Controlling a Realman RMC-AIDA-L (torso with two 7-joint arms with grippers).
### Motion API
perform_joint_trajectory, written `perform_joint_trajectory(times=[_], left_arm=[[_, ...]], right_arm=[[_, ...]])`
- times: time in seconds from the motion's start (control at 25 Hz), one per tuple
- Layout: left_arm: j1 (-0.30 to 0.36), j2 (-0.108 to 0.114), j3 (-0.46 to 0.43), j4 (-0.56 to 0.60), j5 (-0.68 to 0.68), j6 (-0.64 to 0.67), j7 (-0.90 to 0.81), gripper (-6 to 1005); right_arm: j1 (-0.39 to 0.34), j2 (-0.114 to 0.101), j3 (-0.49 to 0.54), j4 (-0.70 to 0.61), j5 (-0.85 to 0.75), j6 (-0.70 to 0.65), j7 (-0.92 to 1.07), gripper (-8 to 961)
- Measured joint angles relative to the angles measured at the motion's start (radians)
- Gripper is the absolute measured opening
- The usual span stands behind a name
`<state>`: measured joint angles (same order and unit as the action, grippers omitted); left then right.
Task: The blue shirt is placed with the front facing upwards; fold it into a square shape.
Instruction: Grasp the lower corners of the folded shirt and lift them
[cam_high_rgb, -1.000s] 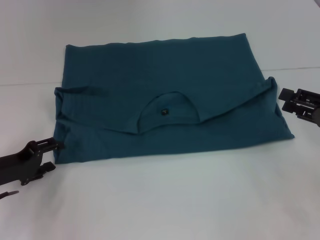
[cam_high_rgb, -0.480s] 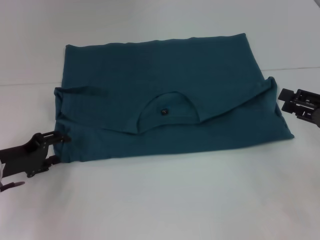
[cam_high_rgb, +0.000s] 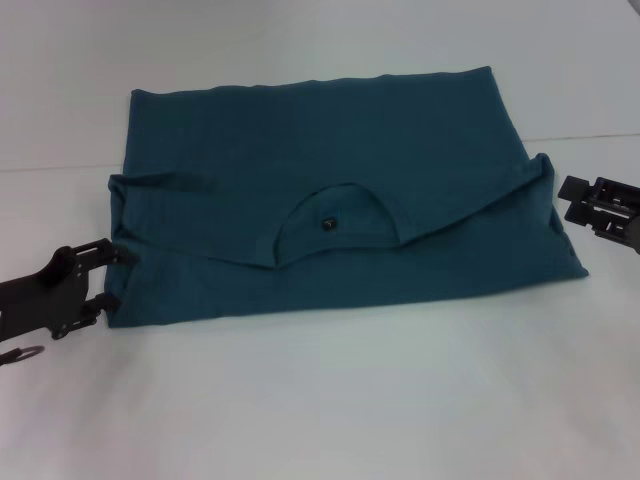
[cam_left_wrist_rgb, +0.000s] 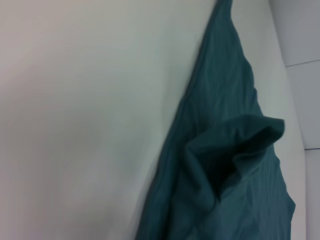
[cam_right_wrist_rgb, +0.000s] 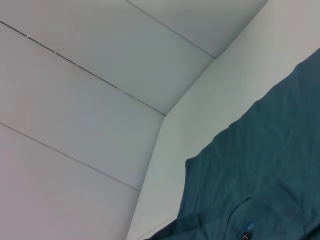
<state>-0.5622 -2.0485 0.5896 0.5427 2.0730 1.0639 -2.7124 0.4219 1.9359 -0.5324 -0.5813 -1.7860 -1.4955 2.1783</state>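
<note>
On the white surface (cam_high_rgb: 330, 400) in the head view, the shirt (cam_high_rgb: 330, 190) lies part-folded, collar near. The left claw (cam_high_rgb: 112, 277), spread open, has risen a little along its left edge since a second ago, likely lining up a grasp. The right claw (cam_high_rgb: 566, 198), empty, waits beside the right edge; its opening I cannot tell.

Left wrist view shows a raised fold (cam_left_wrist_rgb: 240, 145).

Right wrist view adds the wall (cam_right_wrist_rgb: 90, 100).
</note>
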Motion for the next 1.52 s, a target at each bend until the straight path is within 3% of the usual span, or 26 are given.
perform_joint_trajectory(times=[0.52,1.52], left_arm=[[0.027,0.008,-0.062,-0.001,0.050,0.057,-0.035,720],[0.009,0.008,-0.052,-0.076,0.049,-0.038,-0.033,720]], right_arm=[[0.000,-0.001,0.000,0.001,0.002,0.001,0.000,624],[0.003,-0.003,0.011,0.013,0.002,0.006,0.000,625]])
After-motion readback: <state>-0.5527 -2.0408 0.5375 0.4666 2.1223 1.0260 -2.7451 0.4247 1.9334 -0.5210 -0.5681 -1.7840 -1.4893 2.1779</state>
